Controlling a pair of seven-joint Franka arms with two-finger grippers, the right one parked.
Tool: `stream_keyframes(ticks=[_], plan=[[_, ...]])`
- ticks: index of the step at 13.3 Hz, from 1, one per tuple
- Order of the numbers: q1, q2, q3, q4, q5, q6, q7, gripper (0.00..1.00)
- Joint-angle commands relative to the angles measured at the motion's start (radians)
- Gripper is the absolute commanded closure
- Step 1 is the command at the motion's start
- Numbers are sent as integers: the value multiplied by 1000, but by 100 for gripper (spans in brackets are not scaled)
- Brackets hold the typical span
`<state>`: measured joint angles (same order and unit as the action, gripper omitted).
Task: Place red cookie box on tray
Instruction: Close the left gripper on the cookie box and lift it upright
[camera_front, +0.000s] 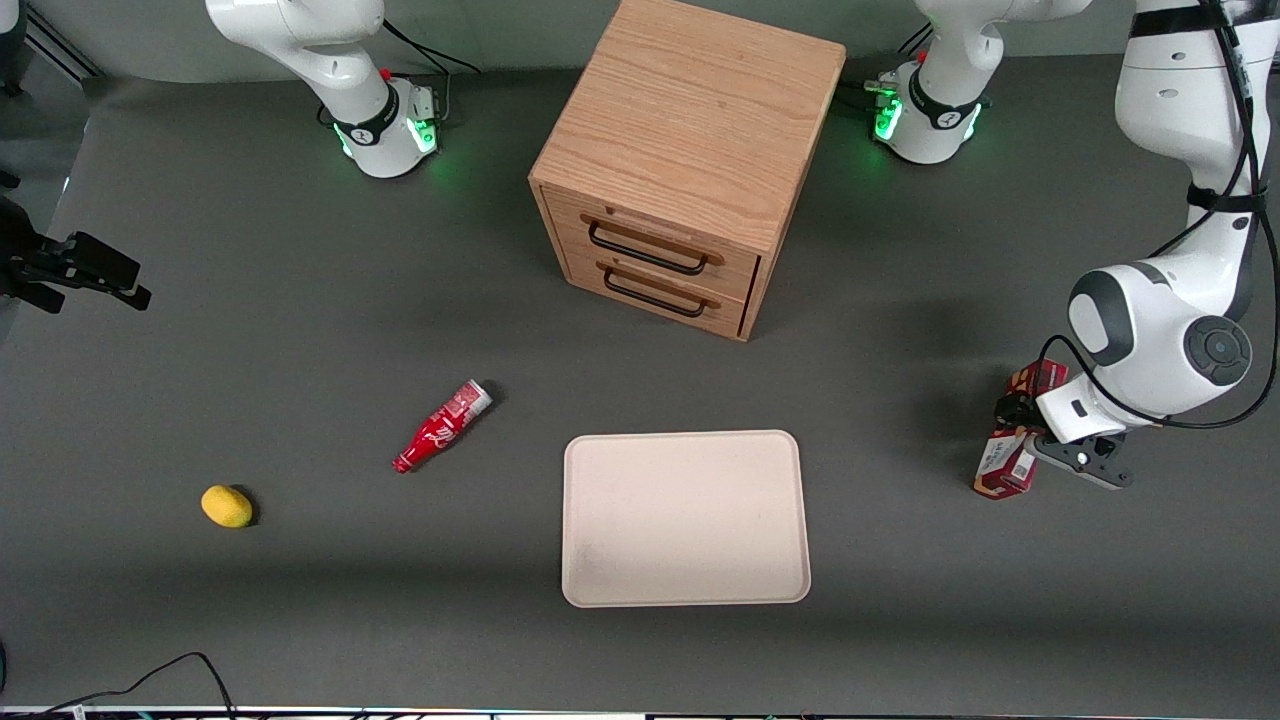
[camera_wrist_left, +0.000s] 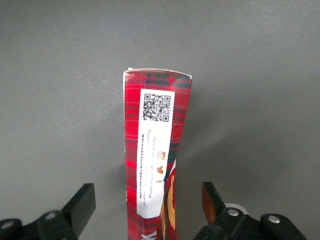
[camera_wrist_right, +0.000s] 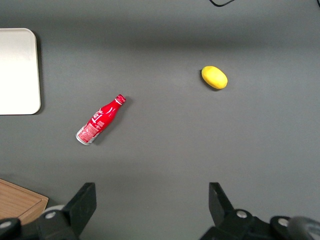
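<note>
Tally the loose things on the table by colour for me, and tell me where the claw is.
Red: 2, the red cookie box and a small red bottle
Yellow: 1, a lemon-like fruit
Cream: 1, the tray
Wood: 1, the drawer cabinet
Total: 5
The claw is open, one finger on each side of the cookie box.

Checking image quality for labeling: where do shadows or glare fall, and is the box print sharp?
Front view: soft shadow bands cross the table. Left wrist view: red cookie box print sharp, slight sheen, between the open gripper fingers.
</note>
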<state>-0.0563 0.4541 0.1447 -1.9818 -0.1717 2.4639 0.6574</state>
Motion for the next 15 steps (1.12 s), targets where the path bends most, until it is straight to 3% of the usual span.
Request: stream_keyframes(ticks=[1,2,11,15], plan=[[-2,-9,3,-8,-20,7,28,81],[-3,-9,3,-8,-20,6,31,100],[-7,-24,3,3,-20,-20,42,100],[-2,-129,7,134,-18,-318,24,100]])
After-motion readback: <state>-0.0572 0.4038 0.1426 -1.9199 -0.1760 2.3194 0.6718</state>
